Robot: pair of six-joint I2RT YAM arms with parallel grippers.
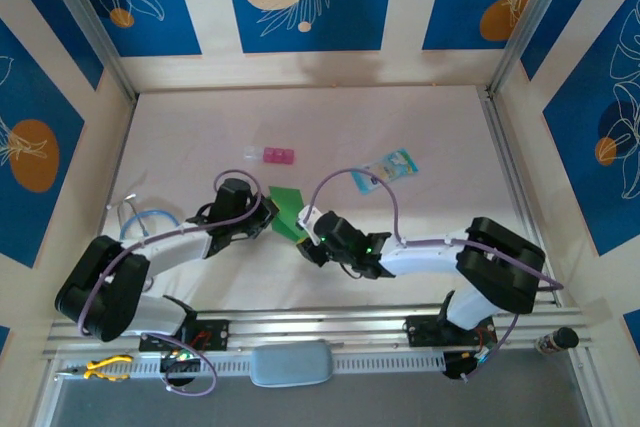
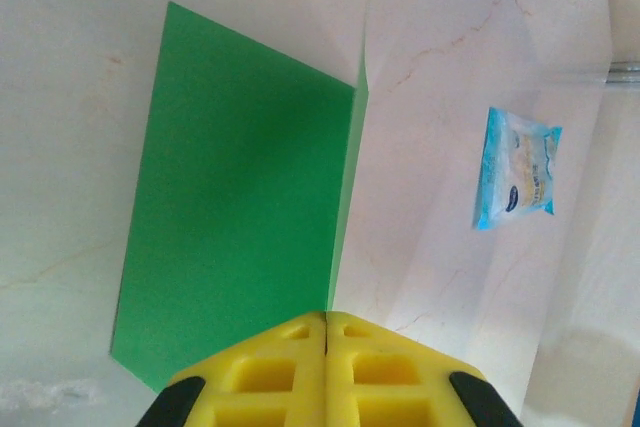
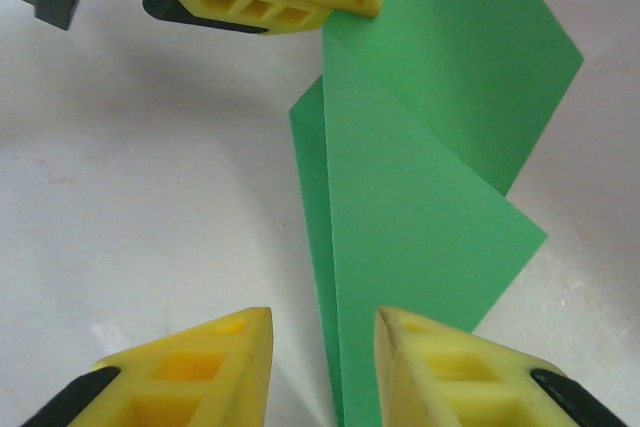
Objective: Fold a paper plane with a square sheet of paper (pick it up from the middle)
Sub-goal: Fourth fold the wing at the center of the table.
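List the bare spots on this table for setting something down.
Bare: the far strip of table between the back wall and the pink block; the right side beyond the blue packet. Crowded: the near middle, where the left hand and right hand meet at the green paper.

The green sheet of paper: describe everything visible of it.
The square sheet of paper is thin, plain bright green, unmarked, folded along one sharp crease with its two flaps spread apart. It sits over the pale table between the arms. The left gripper is shut on its creased edge; its other end reaches into the gap of the open right gripper.
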